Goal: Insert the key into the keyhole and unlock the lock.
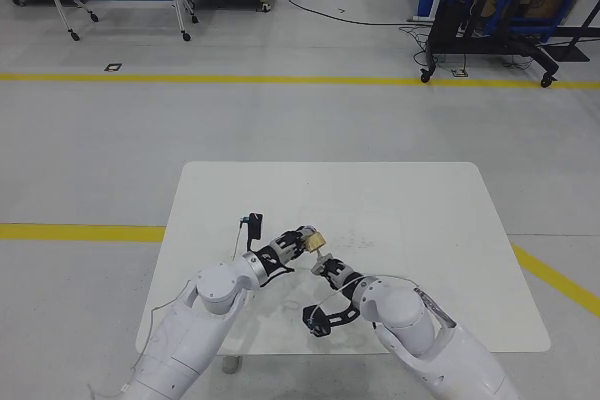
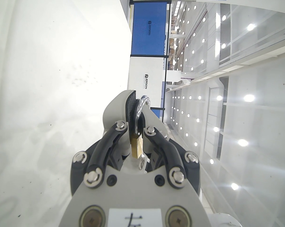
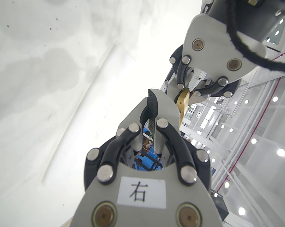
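**Lock pinched in the left gripper, right gripper close beside it**

The left gripper (image 2: 139,100) holds the brass lock (image 2: 136,146) over the near middle of the white table (image 1: 410,195). Its fingers (image 2: 114,112) are closed on the lock's steel shackle (image 2: 140,108), which is pinched between the ribbed pads near the tips. The brass body sticks out of the grip on the side away from the wrist camera, toward the right gripper. At the body's free end a small silvery piece (image 2: 142,163) shows. It is possibly the key seated in the keyhole, though the spot between the black linkages is too cramped to be sure.

The right gripper (image 3: 150,96) sits just beside the lock, with its tips aimed at the brass body from the near side of the table. Its fingers (image 3: 165,109) are drawn together, the dark pads meeting at the tips. A narrow slit of background shows between them lower down.

In the top view the two grippers are almost nose to nose — the left one angled in from the left, the right one from the near right. The lock is between them, at the left gripper's tips.

The tabletop carries scattered dark specks and faint grey smudges. Beyond it, yellow lines (image 1: 280,78) cross the pale floor.
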`<state>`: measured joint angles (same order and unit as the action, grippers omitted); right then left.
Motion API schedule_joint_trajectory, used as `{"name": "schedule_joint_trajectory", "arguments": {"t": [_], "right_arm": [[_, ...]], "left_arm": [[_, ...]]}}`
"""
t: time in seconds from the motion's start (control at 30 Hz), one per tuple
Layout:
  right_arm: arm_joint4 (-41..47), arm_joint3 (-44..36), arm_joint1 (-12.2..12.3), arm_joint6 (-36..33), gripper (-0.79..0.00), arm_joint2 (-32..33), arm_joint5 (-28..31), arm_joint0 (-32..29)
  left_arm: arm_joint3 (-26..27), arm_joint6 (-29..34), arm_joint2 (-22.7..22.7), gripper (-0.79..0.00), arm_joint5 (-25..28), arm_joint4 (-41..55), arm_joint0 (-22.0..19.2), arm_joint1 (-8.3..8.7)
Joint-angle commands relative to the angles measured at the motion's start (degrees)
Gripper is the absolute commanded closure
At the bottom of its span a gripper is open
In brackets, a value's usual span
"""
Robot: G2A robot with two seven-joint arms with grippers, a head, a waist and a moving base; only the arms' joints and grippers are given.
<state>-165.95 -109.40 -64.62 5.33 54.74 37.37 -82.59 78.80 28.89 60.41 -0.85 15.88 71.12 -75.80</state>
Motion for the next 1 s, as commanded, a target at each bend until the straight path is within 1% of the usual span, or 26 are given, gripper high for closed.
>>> {"name": "schedule_joint_trajectory", "arguments": {"t": [0.0,0.23,0.5,0.97], "right_arm": [[0.19,0.10,0.15,1.12,0.000,0.31,-0.61,-0.10],[1.33,0.08,0.72,3.95,0.000,1.93,-3.02,-1.01],[2.67,-0.01,1.16,4.98,0.000,3.49,-4.43,-2.00],[5.63,-0.08,1.54,4.82,0.000,5.23,-4.48,-2.73]], "left_arm": [[-0.01,0.05,0.12,0.000,-0.03,0.35,-0.02,-0.01],[0.14,-0.09,0.40,0.000,0.24,0.68,0.11,-0.01],[0.41,-0.39,0.57,0.000,0.91,0.30,0.23,0.01],[1.41,-1.44,0.31,0.000,3.70,-3.51,0.99,0.17]]}}
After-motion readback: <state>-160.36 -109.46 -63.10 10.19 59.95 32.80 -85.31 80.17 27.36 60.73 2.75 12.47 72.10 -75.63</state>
